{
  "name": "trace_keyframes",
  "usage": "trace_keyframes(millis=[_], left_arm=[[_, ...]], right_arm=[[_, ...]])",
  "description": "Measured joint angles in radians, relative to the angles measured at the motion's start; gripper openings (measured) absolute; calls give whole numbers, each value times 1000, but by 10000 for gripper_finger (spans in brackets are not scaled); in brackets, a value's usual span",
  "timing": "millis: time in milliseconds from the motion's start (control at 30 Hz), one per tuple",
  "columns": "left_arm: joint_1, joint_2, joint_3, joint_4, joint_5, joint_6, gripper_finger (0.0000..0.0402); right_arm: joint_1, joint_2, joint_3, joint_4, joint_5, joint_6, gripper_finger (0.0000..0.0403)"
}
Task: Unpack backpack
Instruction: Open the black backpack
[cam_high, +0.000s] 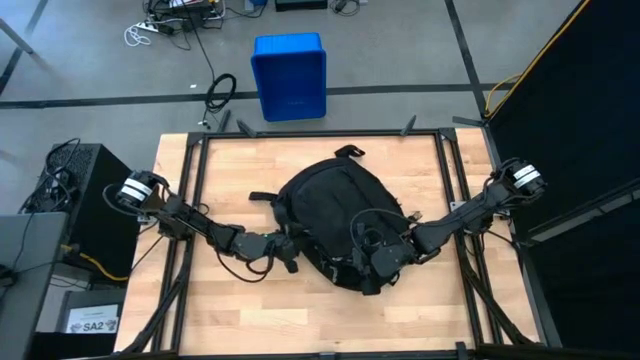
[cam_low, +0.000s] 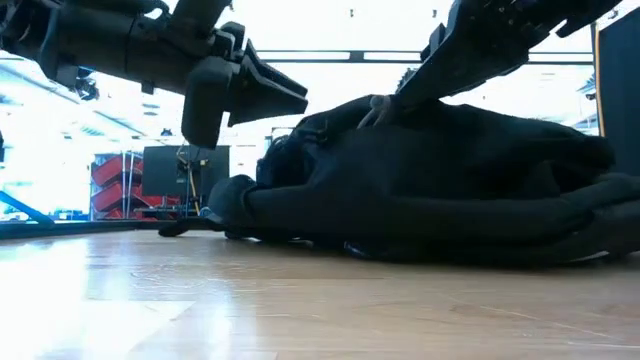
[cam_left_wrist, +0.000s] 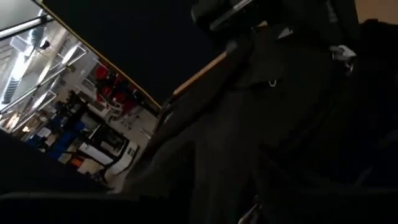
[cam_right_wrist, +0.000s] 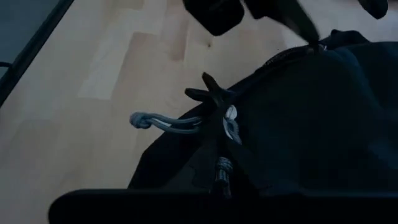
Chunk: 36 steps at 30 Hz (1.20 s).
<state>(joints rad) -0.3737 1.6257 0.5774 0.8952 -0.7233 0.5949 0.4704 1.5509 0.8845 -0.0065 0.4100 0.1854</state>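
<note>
The black backpack (cam_high: 335, 215) lies flat in the middle of the wooden table (cam_high: 230, 170); in the low view the backpack (cam_low: 460, 190) is a low dark mound. My left gripper (cam_high: 288, 248) hovers open at its left side, raised off the table, with nothing between its fingers (cam_low: 285, 95). My right gripper (cam_high: 372, 258) is down on the backpack's near right part, shut on a zipper cord (cam_right_wrist: 221, 171). A second zipper pull with a grey loop (cam_right_wrist: 149, 121) lies loose over the backpack's edge. My right gripper comes slanting down from the table's right side onto the backpack's top (cam_low: 385, 108). A dark braided zipper cord (cam_right_wrist: 221, 167) runs from the slider (cam_right_wrist: 230, 124) back toward its fingers. The gripper's own dark front hides the place of contact. The backpack stays lying on the table.
A blue plastic bin (cam_high: 290, 75) stands on the floor beyond the table's far edge. Black frame rails (cam_high: 195, 190) run along the table's sides. A black strap (cam_high: 262, 198) sticks out from the backpack's left side. Bare wood (cam_high: 250, 310) shows along the near edge.
</note>
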Motion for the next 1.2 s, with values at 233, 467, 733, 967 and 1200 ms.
trace_keyframes(millis=[233,467,733,967,1200], left_arm=[[-43,0,38,-4,182,-4,206],[-65,5,152,-297,274,-104,196],[-45,104,247,-369,269,-136,174],[-18,154,314,-517,282,-203,172],[-3,154,319,-535,307,-241,172]], right_arm=[[-14,0,0,10,11,-4,0],[-33,1,-1,14,15,-6,0],[-36,1,-1,20,19,-26,0],[-37,1,-1,21,21,-32,0],[-38,1,-1,21,12,-32,0]])
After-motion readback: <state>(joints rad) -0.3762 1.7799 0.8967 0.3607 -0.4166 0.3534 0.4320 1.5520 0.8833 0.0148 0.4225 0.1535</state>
